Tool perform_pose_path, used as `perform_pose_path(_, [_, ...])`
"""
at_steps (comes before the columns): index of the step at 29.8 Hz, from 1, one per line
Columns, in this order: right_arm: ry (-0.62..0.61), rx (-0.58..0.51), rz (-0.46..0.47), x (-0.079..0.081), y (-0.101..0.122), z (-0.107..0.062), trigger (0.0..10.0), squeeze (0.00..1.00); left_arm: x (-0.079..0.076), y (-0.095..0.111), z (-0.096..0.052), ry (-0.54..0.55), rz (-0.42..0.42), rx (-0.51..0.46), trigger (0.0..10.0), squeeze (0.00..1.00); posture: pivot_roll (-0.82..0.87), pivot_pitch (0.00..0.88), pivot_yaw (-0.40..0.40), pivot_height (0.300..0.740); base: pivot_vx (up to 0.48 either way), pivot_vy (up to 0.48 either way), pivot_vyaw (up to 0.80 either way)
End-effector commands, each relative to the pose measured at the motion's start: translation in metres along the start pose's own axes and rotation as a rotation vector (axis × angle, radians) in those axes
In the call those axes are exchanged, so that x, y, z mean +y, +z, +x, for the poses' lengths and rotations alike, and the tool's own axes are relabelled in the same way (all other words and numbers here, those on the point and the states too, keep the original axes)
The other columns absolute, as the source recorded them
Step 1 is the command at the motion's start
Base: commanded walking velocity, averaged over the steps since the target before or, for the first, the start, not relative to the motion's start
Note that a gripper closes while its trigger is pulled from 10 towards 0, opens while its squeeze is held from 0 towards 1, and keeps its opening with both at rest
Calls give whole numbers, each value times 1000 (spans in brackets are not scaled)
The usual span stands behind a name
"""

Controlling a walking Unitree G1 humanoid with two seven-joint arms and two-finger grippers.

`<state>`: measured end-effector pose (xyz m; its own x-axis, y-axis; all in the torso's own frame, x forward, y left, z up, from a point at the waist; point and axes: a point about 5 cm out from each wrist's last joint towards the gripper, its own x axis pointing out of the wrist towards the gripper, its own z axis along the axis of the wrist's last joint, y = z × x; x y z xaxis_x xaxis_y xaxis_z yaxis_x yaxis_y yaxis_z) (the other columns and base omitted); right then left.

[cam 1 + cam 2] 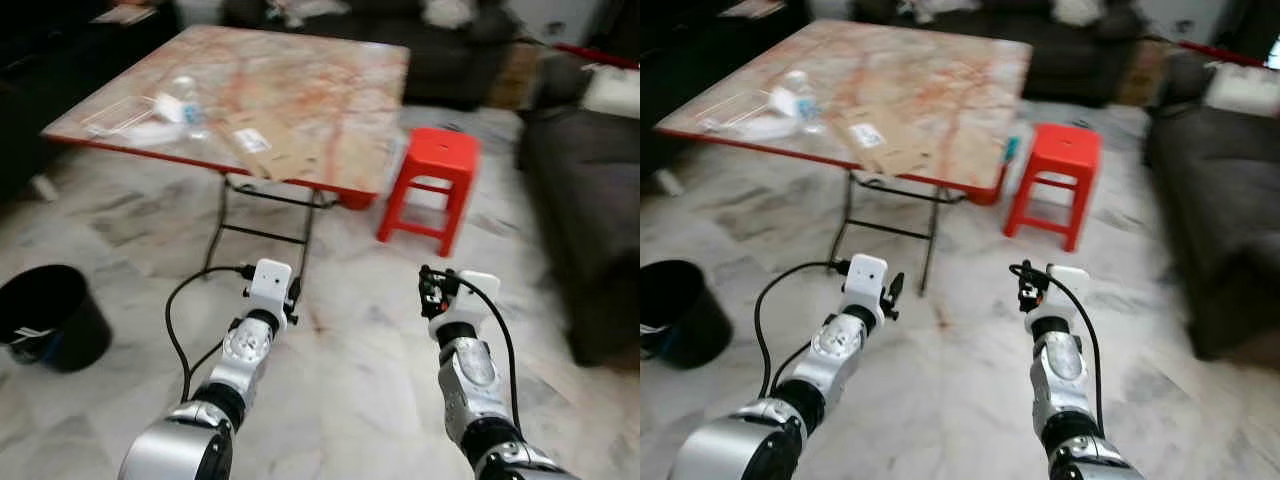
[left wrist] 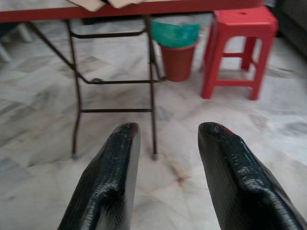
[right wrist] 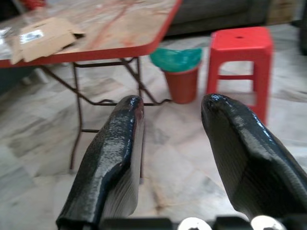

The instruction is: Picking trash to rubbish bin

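Note:
On the folding table (image 1: 330, 100) lie a clear plastic bottle (image 1: 185, 100), a clear plastic container (image 1: 118, 115) and a flat piece of cardboard (image 1: 265, 145). Under the table's near right corner stands a small red-brown bin with a green bag (image 2: 176, 52). A black bin (image 1: 50, 315) is on the floor to my left. Both arms reach forward at about table-top height, short of the table. My left gripper (image 2: 165, 132) is open with nothing between its fingers. My right gripper (image 3: 172, 103) is open and empty too.
A red plastic stool (image 1: 435, 185) stands right of the table. A dark sofa (image 1: 590, 200) runs along the right, and another lies behind the table. The table's thin metal legs (image 2: 76, 96) cross in front of me. Marble floor lies between me and the table.

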<state>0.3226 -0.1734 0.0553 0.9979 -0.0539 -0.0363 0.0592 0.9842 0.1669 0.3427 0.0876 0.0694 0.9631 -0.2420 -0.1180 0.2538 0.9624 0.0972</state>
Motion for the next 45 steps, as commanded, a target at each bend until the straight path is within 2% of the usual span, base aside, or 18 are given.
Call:
perform_pose_path(1, [-24, 4, -2, -8, -1, -2, 10000, 0, -7, 0, 0, -12, 1, 4, 10000, 0, 61, 46, -30, 740, 311, 0, 669])
perform_pose_path(30, [-27, 8, 30, -7, -4, -3, 10000, 0, -7, 3, 1, -30, 16, -16, 10000, 0, 68, 0, -28, 740, 315, 0, 0])
perform_pose_path(39, [-16, -37, 22, -5, 1, -4, 10000, 0, -6, 8, 3, -30, 28, -42, 10000, 0, 74, 0, -26, 740, 330, 0, 0])
perform_pose_path(42, [11, -95, -47, -2, 12, 0, 10000, 0, -4, 21, 6, -17, 38, -113, 10000, 0, 65, 22, -20, 740, 329, 0, 0])
perform_pose_path(43, [30, -139, -59, 1, 23, 5, 10000, 0, -2, 30, 8, -8, 28, -160, 10000, 0, 55, 26, -17, 740, 330, 0, 0])
perform_pose_path(45, [39, -154, -66, 2, 27, 6, 10000, 0, -1, 32, 8, -7, 25, -172, 10000, 0, 55, 26, -17, 740, 326, 0, 0])
